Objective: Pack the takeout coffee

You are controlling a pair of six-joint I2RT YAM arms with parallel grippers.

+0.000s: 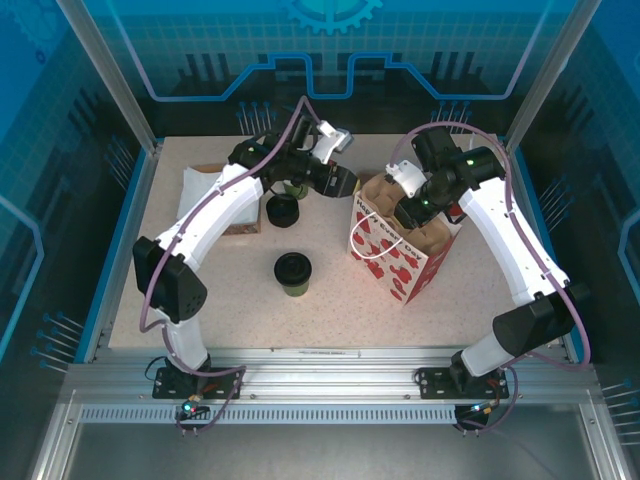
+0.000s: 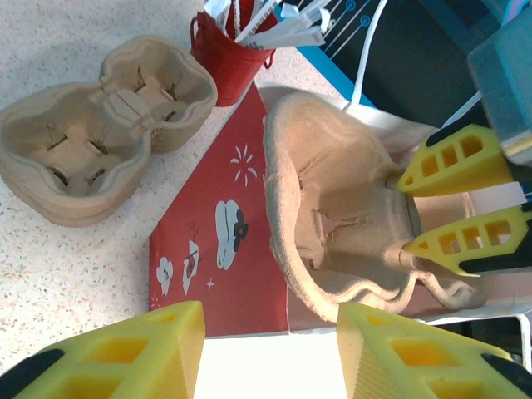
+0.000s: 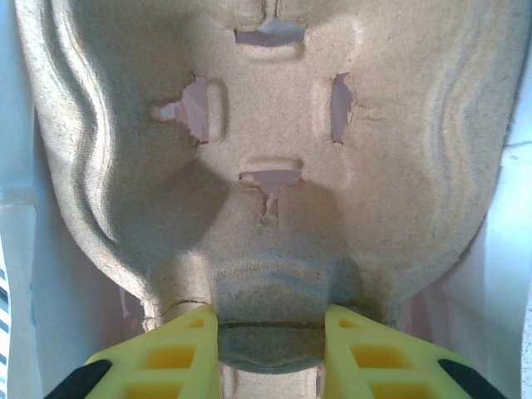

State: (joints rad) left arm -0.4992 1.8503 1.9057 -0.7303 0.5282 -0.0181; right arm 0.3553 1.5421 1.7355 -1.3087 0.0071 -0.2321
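The takeout coffee (image 1: 292,270), a small green cup with a black lid, stands alone on the table in front of the left arm. The red-and-white gift bag (image 1: 400,262) (image 2: 224,241) stands upright to its right. My right gripper (image 1: 408,205) (image 3: 270,320) reaches into the bag's mouth, shut on the middle ridge of a brown pulp cup carrier (image 3: 266,125) (image 2: 332,208). Its yellow fingers (image 2: 453,158) pinch that carrier in the left wrist view. My left gripper (image 1: 345,183) (image 2: 270,332) hovers at the bag's left rim, open, with nothing between its fingers.
A stack of pulp carriers (image 2: 91,141) (image 1: 205,190) lies on the right side of the table. A red bucket (image 2: 229,58) of stirrers and packets stands beside it. A stack of black lids (image 1: 283,209) and lidless green cups (image 1: 296,188) sit under the left arm.
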